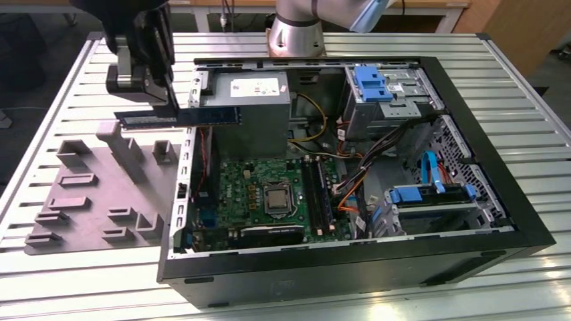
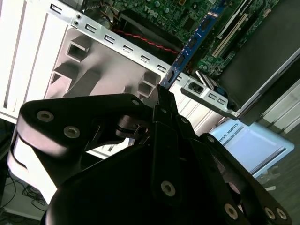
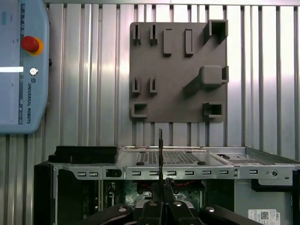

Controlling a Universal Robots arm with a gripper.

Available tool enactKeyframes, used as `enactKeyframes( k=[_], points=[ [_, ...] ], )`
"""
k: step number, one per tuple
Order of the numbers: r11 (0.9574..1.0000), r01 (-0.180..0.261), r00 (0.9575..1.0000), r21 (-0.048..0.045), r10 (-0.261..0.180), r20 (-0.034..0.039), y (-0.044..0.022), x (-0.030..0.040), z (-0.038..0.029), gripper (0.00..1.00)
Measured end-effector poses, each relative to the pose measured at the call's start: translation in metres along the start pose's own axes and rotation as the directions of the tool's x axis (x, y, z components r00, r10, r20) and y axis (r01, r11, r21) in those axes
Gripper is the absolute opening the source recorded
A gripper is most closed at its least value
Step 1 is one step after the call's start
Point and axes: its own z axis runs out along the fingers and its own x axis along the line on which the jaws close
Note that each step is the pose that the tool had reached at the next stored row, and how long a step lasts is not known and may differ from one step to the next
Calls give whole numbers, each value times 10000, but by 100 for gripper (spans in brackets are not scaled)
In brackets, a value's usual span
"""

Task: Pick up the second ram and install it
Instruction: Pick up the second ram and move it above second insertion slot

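Gripping the ram [image 1: 210, 115] near its middle, my tool [image 1: 154, 108] is closed on it above the case [image 1: 357, 271] wall; the ram reaches level from the tool toward the power supply [image 1: 254, 93], in the air.

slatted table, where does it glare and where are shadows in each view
Exterior view: the slatted table glares on its near slats; the computer case interior is shaded. Second wrist view: the table blows out white, and the gripper, shut on the second ram, is a dark mass. First wrist view: bright streaks run beside the grey tray.
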Motion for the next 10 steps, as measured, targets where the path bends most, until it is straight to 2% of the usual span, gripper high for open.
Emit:
enactKeyframes(
  k=[10],
  points=[
    [10000,-1,10000,0,1,0,-158,-1,3,11]
  ],
)
